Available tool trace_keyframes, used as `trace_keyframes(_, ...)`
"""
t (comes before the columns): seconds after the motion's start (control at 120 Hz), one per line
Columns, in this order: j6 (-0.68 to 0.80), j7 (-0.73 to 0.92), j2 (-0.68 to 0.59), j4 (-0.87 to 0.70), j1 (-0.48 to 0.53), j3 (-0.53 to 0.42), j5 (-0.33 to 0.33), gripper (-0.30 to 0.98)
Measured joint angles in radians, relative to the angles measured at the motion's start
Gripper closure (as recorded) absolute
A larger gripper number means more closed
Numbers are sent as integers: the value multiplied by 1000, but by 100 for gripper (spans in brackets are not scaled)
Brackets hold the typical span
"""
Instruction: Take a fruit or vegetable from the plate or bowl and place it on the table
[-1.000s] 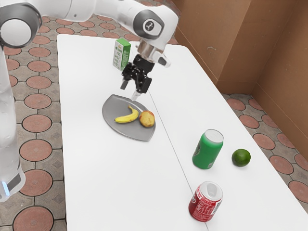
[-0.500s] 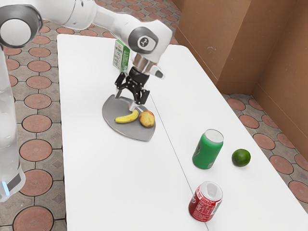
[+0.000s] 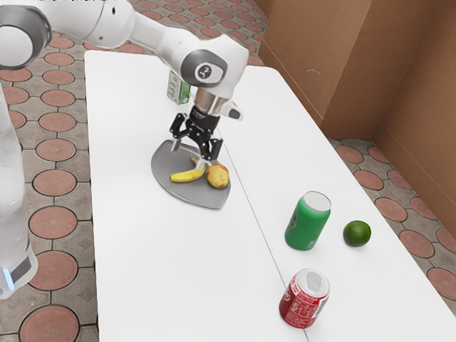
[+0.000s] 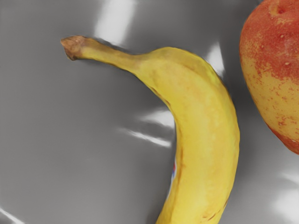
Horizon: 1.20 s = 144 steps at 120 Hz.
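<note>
Actually, the banana [image 3: 187, 175], which is one of the fruits for this task, lies on the grey plate [image 3: 206, 200], and the plate rests on the white table [image 3: 142, 271]. Above the plate is the gripper [image 3: 189, 155], pointing down, with its two fingers spread well apart and nothing pinched between them. It is near the banana, at the side of its stem.

On the same plate there is also a mango [image 3: 218, 176], red and yellow, just beside the banana. In the wrist view, the banana shows its brown stem end, its bend and a small part of a sticker on the inner side of the curve. The mango is next to the outer side of this curve, and between them a strip of grey plate can be seen. The plate is shiny and has some white reflections.

Well apart from the plate, toward the exterior view's right, a green can [image 3: 308, 222] stands upright, and near it is a round lime [image 3: 357, 234]. A red can [image 3: 305, 298] stands closer to the camera. Behind the gripper there is a carton [image 3: 178, 89], partly hidden by the arm [image 3: 158, 39].
</note>
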Motion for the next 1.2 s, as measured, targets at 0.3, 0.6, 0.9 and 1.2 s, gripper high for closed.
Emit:
trace_keyframes(0.3,76,-36,60,-1,-2,-15,32,1)
trace_keyframes(0.6,101,-58,77,-1,-2,-15,35,3)
trace_keyframes(0.9,107,-73,91,-1,-2,-14,34,6)
trace_keyframes(1.2,122,-92,96,0,-13,-8,33,35)
